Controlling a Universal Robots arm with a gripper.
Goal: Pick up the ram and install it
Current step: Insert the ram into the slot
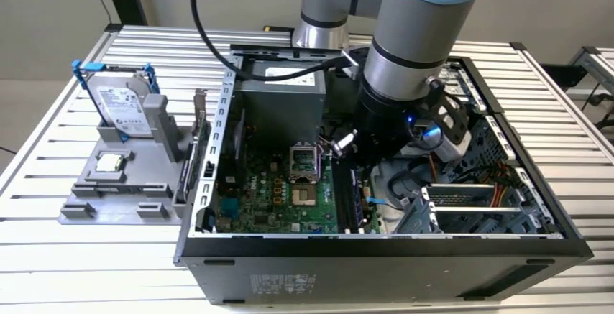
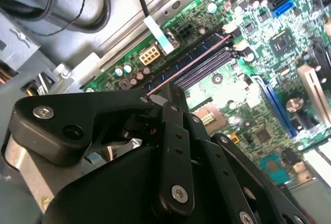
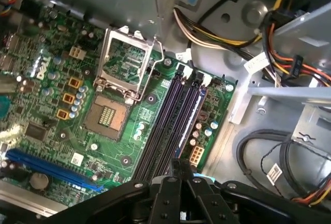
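Seating the ram (image 2: 192,61) among the memory slots (image 3: 170,115), claw (image 3: 181,171) seemingly clenching its top edge, likely calling for square alignment and even downward pressure.

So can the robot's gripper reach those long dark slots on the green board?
Probably yes. The gripper hangs close over the slots inside the open case, with nothing between them that I can see; the cables lie off to one side.
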